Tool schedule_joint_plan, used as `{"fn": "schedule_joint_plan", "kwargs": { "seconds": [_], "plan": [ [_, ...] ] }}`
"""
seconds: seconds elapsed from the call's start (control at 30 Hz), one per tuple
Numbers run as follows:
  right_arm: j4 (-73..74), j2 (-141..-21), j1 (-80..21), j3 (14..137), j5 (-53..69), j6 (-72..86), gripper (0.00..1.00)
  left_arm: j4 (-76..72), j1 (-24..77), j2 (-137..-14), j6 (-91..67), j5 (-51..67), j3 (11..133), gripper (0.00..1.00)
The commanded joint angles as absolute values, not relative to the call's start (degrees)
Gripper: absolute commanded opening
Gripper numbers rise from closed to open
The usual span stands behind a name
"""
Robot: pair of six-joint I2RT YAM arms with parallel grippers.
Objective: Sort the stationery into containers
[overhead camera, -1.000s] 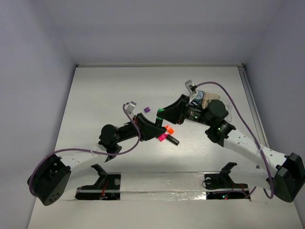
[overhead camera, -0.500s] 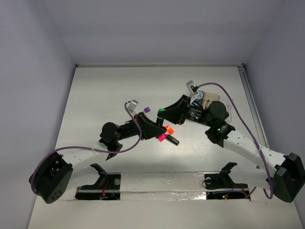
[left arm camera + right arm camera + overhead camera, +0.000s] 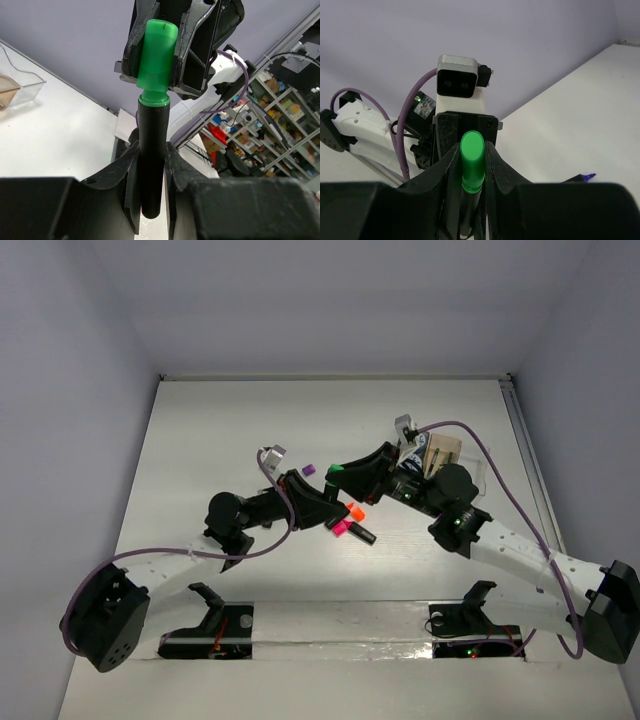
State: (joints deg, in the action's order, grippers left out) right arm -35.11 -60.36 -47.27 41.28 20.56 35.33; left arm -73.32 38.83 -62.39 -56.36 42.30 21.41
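A black highlighter (image 3: pixel 151 150) with a green cap (image 3: pixel 156 55) is held off the table between both arms. My left gripper (image 3: pixel 151 167) is shut on its black body. My right gripper (image 3: pixel 472 157) is shut on the green cap (image 3: pixel 472 160). From above, the two grippers meet tip to tip at mid-table, left (image 3: pixel 322 495) and right (image 3: pixel 345 476), with the cap (image 3: pixel 337 469) showing between them. A clear box with a tan insert (image 3: pixel 440 455) lies behind the right arm. The dark grey holder is hidden.
Below the grippers lie an orange cap (image 3: pixel 352 510), a pink cap (image 3: pixel 340 528) and a black marker body (image 3: pixel 361 536). A purple cap (image 3: pixel 308 469) sits just left of the meeting point. The clear box (image 3: pixel 17 85) shows at far left in the left wrist view.
Both arms have shifted slightly, the right elbow dropping toward the near edge. The marker stays gripped at both ends.
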Motion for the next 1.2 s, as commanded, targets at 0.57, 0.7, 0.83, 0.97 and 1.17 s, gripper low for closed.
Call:
{"fn": "schedule_joint_plan", "kwargs": {
  "seconds": [0.57, 0.7, 0.83, 0.97, 1.17],
  "plan": [
    [-27.9, -62.8, -51.3, 41.6, 34.4, 33.6, 0.00, -96.0, 33.1, -59.0, -56.3, 39.4, 28.6, 0.00],
    [-29.0, -62.6, -53.2, 40.9, 33.1, 33.3, 0.00, -95.8, 32.0, -59.1, -56.0, 39.5, 29.5, 0.00],
    [-27.2, -63.5, -55.1, 41.0, 31.6, 32.0, 0.00, -96.2, 30.2, -59.2, -56.1, 40.0, 30.1, 0.00],
    [-26.3, -63.9, -56.2, 40.4, 30.9, 31.7, 0.00, -99.7, 28.9, -60.2, -58.7, 40.0, 30.3, 0.00],
    [-25.2, -65.4, -58.0, 39.5, 29.7, 31.2, 0.00, -101.4, 28.4, -62.2, -60.1, 40.6, 32.7, 0.00]
  ]
}}
